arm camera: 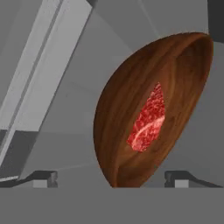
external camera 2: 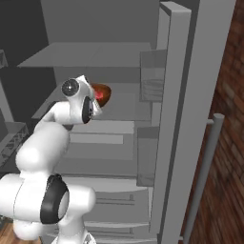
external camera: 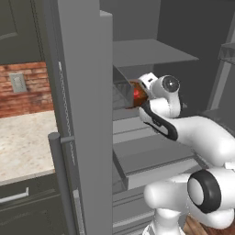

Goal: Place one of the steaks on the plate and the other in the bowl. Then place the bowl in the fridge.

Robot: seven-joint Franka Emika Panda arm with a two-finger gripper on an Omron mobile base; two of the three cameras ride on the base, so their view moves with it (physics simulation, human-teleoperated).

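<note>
The end effector point(arm camera: 111, 177) stood wide open, holding nothing, its tips apart either side of the bowl point(arm camera: 131, 127) just ahead. The steak point(arm camera: 148, 119) lay inside the bowl, on a fridge point(external camera: 82, 114) shelf point(external camera: 151, 158). The open door point(external camera 2: 190, 119) flanked it; the wrist hid most of the bowl from both base views.

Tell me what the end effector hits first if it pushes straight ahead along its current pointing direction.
Most likely the bowl: it sits directly ahead of the open end effector, between the fingertip lines, with a steak inside. Depth is unclear, but nothing appears between them.
</note>
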